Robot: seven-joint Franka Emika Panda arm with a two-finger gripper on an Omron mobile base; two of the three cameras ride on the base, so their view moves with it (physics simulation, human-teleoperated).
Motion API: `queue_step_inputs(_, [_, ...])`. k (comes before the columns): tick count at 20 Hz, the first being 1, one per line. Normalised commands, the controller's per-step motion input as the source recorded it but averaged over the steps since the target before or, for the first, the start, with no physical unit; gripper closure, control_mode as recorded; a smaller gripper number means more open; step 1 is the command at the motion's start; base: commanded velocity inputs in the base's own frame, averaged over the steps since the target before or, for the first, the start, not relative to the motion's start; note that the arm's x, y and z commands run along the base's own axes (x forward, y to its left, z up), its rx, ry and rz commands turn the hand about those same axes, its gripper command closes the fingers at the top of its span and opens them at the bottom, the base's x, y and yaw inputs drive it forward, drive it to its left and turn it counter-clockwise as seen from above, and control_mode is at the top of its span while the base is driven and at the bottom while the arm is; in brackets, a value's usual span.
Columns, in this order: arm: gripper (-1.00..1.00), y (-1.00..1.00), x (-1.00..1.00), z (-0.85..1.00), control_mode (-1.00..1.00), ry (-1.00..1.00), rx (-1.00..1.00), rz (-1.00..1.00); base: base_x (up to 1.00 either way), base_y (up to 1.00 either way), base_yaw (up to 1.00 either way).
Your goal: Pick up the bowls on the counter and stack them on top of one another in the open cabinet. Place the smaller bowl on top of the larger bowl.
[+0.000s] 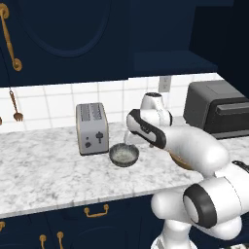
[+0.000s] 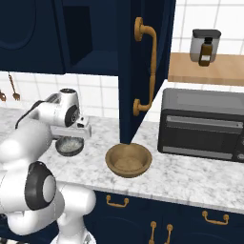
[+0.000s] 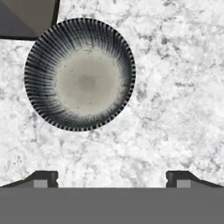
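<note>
Small grey bowl (image 3: 79, 74) sits upright on the marbled counter (image 1: 44, 170), just beside the toaster (image 1: 92, 128), with nothing in it. Wooden bowl (image 2: 128, 160) rests farther along the same counter, in front of the hanging cabinet door (image 2: 145, 66) and near the black oven (image 2: 202, 125); the two bowls are well apart. Gripper (image 3: 112, 179) hangs above the counter, fingers spread wide with nothing between them, the grey bowl lying ahead of the tips rather than between them. Judging by its glossy inside and ribbed dark wall, the grey bowl is likely ceramic: stiff, light enough, slippery, and liable to chip if dropped; pinching one side of the rim, one finger inside and one outside, looks the surest hold. The hand view gives the bowl's round mouth and its offset from the fingers; the right base view alone shows the wooden bowl whole and the cabinet's dark shelf opening (image 2: 78, 31) overhead; the left base view shows the toaster's closeness.
</note>
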Motion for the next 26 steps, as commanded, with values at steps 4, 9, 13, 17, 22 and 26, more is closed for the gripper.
queue_step_inputs(4, [-1.0,0.0,0.49,-0.82,-1.0,0.0,0.0,0.0,0.0,0.0,0.0])
queue_step_inputs(9, [-1.0,0.0,0.57,-0.6,-1.0,-0.01,0.0,0.0,0.0,0.0,0.0])
queue_step_inputs(13, [-1.0,0.0,0.46,-0.4,-1.0,-0.03,0.0,0.0,0.0,0.0,0.0])
queue_step_inputs(17, [-1.0,0.0,0.38,-0.39,-1.0,-0.02,0.0,0.0,0.0,0.0,0.0])
queue_step_inputs(22, [1.0,0.0,0.05,-0.06,-1.0,0.0,0.0,0.0,0.0,0.0,0.0])
queue_step_inputs(26, [1.0,0.0,0.0,0.01,-1.0,0.0,0.0,0.0,0.0,0.0,0.0])
